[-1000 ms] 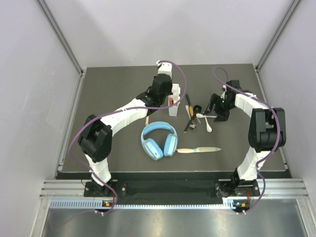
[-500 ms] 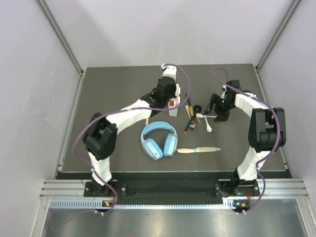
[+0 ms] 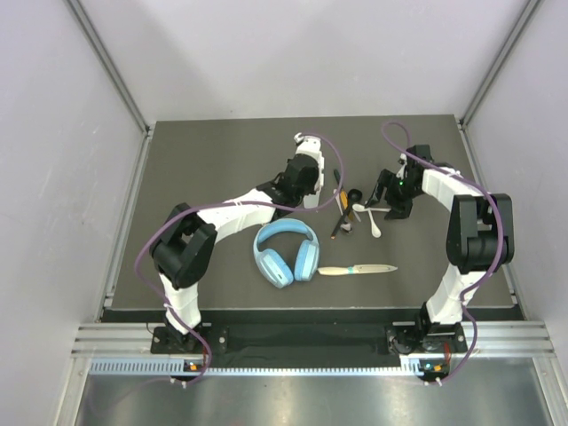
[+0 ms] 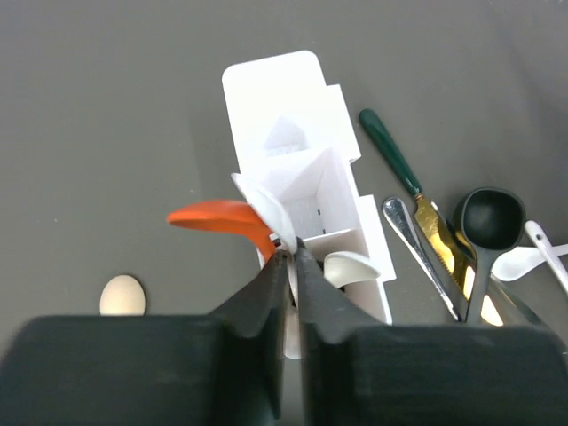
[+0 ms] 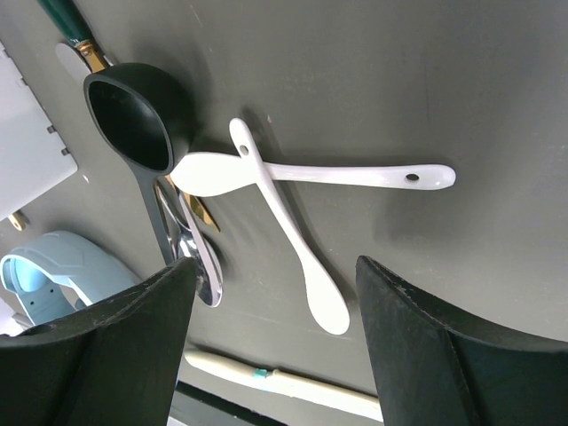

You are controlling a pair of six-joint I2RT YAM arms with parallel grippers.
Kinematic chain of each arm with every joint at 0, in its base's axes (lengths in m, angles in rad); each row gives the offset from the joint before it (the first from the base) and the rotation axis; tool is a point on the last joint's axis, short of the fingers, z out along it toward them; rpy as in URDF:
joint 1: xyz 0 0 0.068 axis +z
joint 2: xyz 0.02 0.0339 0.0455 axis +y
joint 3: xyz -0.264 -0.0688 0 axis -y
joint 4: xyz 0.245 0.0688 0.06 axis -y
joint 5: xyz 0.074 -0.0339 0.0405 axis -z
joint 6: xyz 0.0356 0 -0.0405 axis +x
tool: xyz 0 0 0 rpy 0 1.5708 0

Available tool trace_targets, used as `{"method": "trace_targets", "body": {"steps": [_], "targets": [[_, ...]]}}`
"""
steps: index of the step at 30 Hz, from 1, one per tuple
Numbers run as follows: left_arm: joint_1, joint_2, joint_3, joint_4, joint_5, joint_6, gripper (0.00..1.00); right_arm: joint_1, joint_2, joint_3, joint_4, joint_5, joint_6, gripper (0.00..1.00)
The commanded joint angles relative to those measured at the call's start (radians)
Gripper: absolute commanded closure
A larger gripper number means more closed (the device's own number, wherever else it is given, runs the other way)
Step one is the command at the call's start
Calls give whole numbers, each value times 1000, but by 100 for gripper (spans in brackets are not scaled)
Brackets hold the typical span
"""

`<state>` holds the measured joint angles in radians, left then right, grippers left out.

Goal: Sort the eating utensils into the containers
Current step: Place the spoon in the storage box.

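Left gripper (image 4: 286, 248): fingers nearly together, tips at the white spoon (image 4: 262, 202) in the caddy (image 4: 284, 98); grip unclear. Orange spoon (image 4: 213, 216) leans toward 9 o'clock. Best to open fully and lift straight. Right gripper (image 5: 273, 266), spread wide, hovers over crossed spoons (image 5: 293, 173).

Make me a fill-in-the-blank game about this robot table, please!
The headphones are light ____. The divided caddy is ____. Near the open right end effector lie ____ crossed white spoons. The round scoop spoon is ____.
Missing words: blue, white, two, black.
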<state>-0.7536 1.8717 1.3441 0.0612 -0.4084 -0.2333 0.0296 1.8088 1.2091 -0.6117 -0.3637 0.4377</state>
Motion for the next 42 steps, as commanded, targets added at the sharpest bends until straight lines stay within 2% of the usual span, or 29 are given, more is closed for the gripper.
{"method": "trace_targets", "body": {"steps": [1,6,7,10,19,23,25,30,31,34,35,38,42], "targets": [[-3,-28,-20,68,0,5,81,-10,-23,7,15,0,-11,27],[-3,-58,-22,65,-10,2,66,-10,-26,6,15,2,-11,27],[-3,-66,-22,65,-10,2,60,-8,-26,4,16,2,-13,27],[-3,-103,-20,58,-21,-4,53,-10,-26,0,17,2,-11,27],[20,-253,3,25,-76,2,50,-8,-20,3,15,0,-11,28],[75,-293,6,-58,-104,-43,50,-10,-16,12,12,-1,-11,27],[123,-296,1,-159,-106,-79,51,-8,-14,13,10,-3,-10,27],[218,-252,-26,-306,-3,-120,52,-10,-3,18,10,-4,-8,28],[236,-231,-26,-320,40,-107,46,-10,-3,18,10,-4,-7,28],[267,-140,19,-386,94,-115,37,-10,6,17,10,-6,-7,27],[276,-111,39,-409,155,-119,36,-10,10,18,10,-6,-5,28],[287,1,148,-500,238,-123,36,-10,15,20,15,-6,1,27],[286,79,165,-503,266,-127,37,-10,20,21,15,-4,4,27]]}}
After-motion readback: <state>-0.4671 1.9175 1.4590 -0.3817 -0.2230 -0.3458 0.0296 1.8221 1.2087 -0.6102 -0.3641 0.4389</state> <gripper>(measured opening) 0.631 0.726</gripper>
